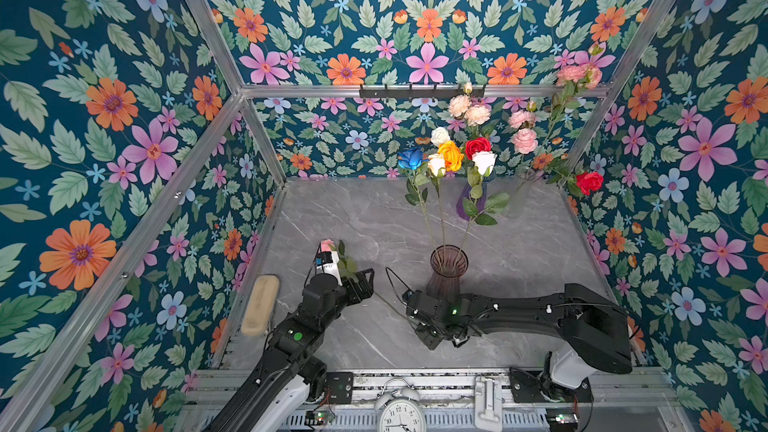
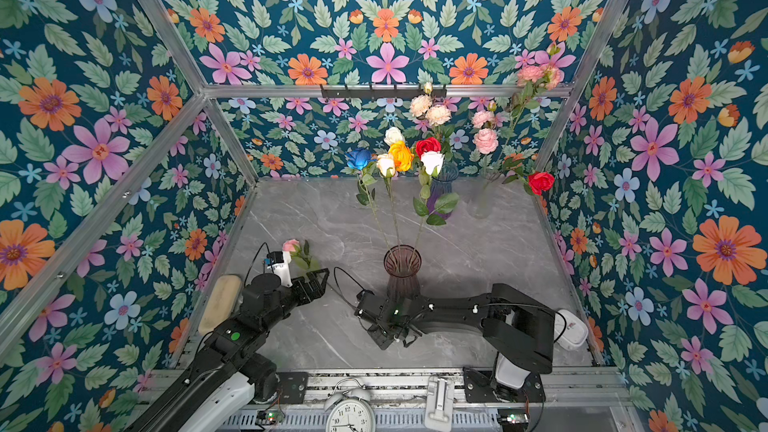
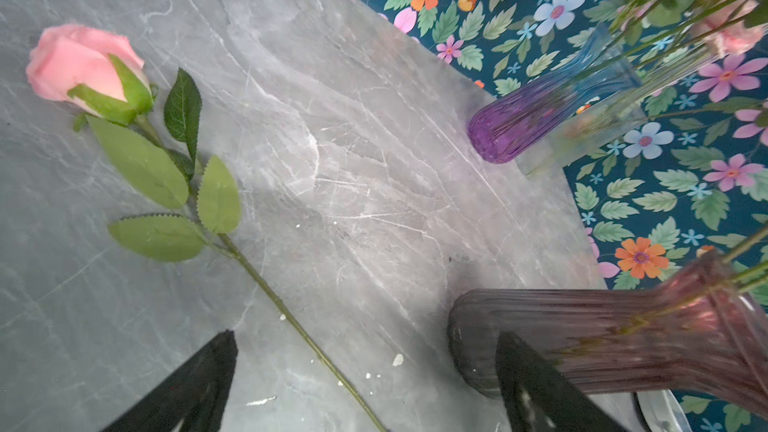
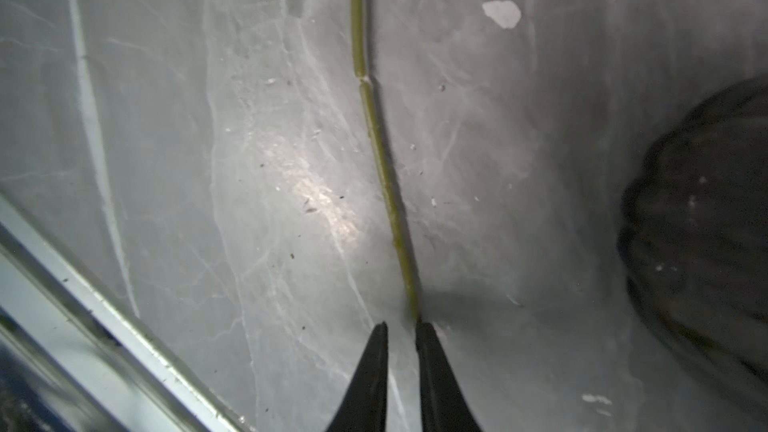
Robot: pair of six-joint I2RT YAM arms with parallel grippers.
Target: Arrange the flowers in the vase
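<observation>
Frustratingly, left claw (image 3: 365, 333) gapes wide, yet whether right claw (image 4: 403, 324) grips the stem (image 4: 374, 126) is hidden

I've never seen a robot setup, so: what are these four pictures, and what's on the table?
Two robot arms with grippers. Both top views look down from overhead; the rest come from cameras on the arms' wrists. On the table lies a pink rose. The nearest vase holds three roses; two vases behind hold more flowers. The left gripper hangs open over the rose's stem. The right gripper, jaws nearly together, sits at the stem's end; whether it grips is unclear.
</observation>
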